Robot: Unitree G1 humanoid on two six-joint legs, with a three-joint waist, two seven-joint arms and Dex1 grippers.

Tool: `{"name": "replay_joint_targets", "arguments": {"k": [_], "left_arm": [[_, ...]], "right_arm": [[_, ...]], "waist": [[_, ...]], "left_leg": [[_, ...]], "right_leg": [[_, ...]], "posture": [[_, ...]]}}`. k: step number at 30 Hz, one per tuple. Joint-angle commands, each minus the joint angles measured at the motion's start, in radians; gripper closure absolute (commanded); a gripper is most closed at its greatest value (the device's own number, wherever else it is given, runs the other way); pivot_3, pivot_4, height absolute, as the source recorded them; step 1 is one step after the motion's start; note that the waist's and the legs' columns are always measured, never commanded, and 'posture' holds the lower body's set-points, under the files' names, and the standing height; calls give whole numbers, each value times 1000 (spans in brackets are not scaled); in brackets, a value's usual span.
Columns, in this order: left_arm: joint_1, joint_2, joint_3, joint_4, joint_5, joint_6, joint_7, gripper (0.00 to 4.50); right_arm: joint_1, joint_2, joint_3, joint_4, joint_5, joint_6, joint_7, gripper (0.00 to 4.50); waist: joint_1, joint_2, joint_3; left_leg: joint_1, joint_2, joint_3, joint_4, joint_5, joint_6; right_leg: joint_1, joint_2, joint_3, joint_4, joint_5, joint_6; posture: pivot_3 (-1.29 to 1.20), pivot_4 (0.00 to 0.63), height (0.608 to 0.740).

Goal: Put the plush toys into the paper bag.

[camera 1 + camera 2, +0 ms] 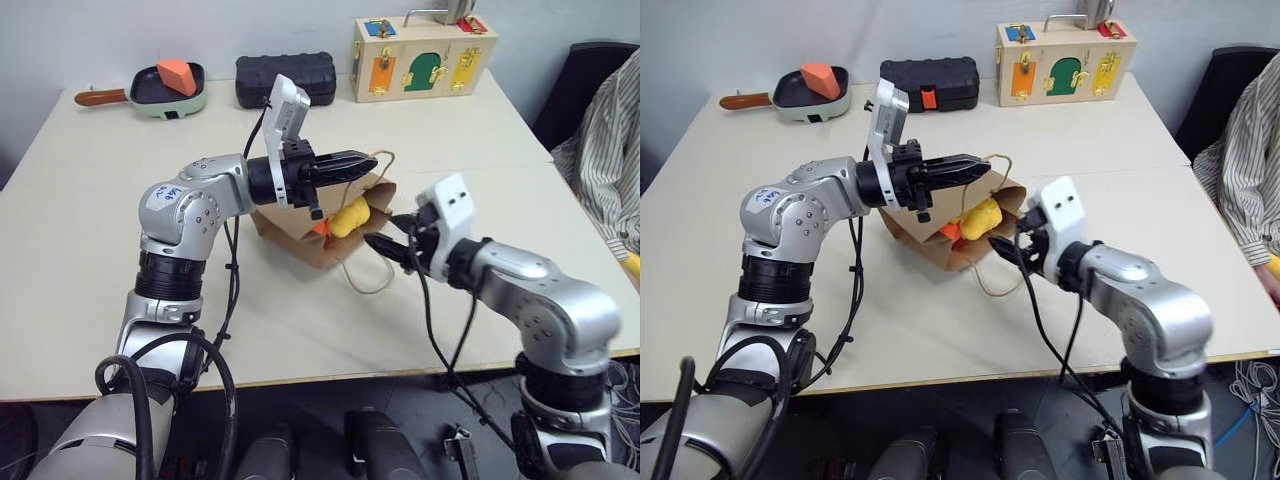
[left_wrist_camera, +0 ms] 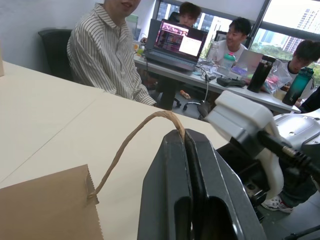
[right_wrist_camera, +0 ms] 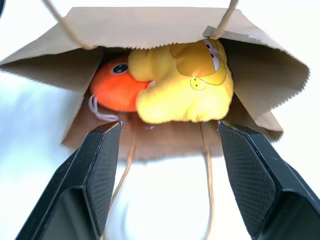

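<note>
The brown paper bag (image 1: 296, 236) lies on its side on the table, its mouth facing my right arm. My left gripper (image 1: 366, 160) is shut on the bag's upper cord handle (image 2: 134, 136) and holds the mouth up. Inside the mouth lie both plush toys, the yellow one (image 3: 186, 86) in front and the orange one (image 3: 116, 91) beside it, with its round eye showing. My right gripper (image 3: 170, 131) stands open and empty just outside the mouth, apart from the toys. The lower handle (image 1: 368, 280) trails on the table.
At the back of the table are a frying pan (image 1: 150, 92) holding an orange wedge block, a black ribbed case (image 1: 286, 78) and a wooden lock box (image 1: 422, 58). A person in a striped shirt (image 1: 606, 130) sits at the right edge.
</note>
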Motion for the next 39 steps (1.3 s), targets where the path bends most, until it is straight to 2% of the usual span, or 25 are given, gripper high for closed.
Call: {"name": "replay_joint_targets", "arguments": {"k": [1, 3, 5, 8, 11, 13, 18, 21, 28, 31, 36, 39], "left_arm": [[-13, 4, 18, -44, -18, 0, -5, 4500], [-10, 3, 14, -53, -23, 5, -8, 4500], [-10, -1, 10, -54, -26, 8, -9, 4500], [-11, -7, 1, -52, -22, 7, -13, 4500], [-16, -9, -4, -46, -19, 7, -16, 4500], [-20, -9, -4, -45, -19, 9, -18, 4500], [-25, -7, -8, -44, -14, 8, -22, 4500], [-31, -1, -5, -43, -12, 9, -21, 4500], [-24, 18, 8, -46, -12, 9, -13, 4500], [-12, 22, 14, -46, -10, 3, -5, 4500], [-12, 27, 36, -54, -17, -3, 14, 4500], [-57, 34, 83, -55, -50, 22, 32, 4500]], "right_arm": [[52, 36, -209, -114, 68, 196, -29, 1378], [74, 112, -325, -140, 96, 314, -35, 1378], [125, 208, -402, -139, 145, 346, -75, 1378], [189, 348, -458, -112, 226, 346, -161, 1378], [227, 438, -463, -68, 293, 346, -241, 1378], [213, 490, -482, -18, 328, 346, -299, 1378], [74, 577, -553, 158, 317, 346, -403, 1378], [36, 564, -541, 221, 275, 340, -414, 1983], [49, 488, -496, 146, 306, 346, -364, 4362], [27, 426, -486, 101, 338, 346, -339, 4444], [-36, 236, -456, 59, 412, 346, -244, 4444], [-194, 89, -523, 128, 523, 346, -165, 4444]], "waist": [[6, 0, 0], [13, 0, 0], [16, 0, 0], [17, 0, 0], [15, 0, 0], [14, 0, 0], [0, 1, 0], [-4, 1, 0], [-4, 1, -1], [-2, 1, -1], [-3, 1, 0], [-4, 2, 0]], "left_leg": [[0, 0, 0, 0, 0, 0], [0, 0, 0, 1, 0, 1], [0, -1, 0, 1, -1, 1], [0, 0, 1, -1, 0, 1], [0, -1, 2, 0, 0, 1], [0, -1, 2, 0, 0, 1], [1, -1, 1, 0, 0, 1], [1, -1, 1, -1, 0, 0], [2, -1, 1, -2, 0, 0], [1, -1, 1, -2, 0, 0], [1, -1, 1, -2, 0, 0], [1, -1, 1, -2, 0, 0]], "right_leg": [[0, 0, 0, 0, 0, 0], [1, 0, 1, 0, 0, 0], [1, 0, 1, 0, 0, 0], [0, 0, 1, 1, 0, 0], [0, 0, 2, 1, 0, 0], [0, 0, 2, 1, 0, 0], [0, 0, 1, 2, 0, 0], [0, 0, 1, 2, 0, 0], [0, 0, 1, 2, 0, 0], [0, 0, 1, 2, 0, 0], [0, 0, 1, 1, 0, 0], [0, 0, 1, 1, 0, 0]], "posture": [[0, 150, 740], [0, 150, 740], [0, 150, 740], [0, 150, 740], [0, 150, 740], [0, 150, 740], [0, 150, 740], [0, 150, 740], [0, 150, 740], [0, 150, 740], [0, 150, 740], [0, 150, 740]]}}
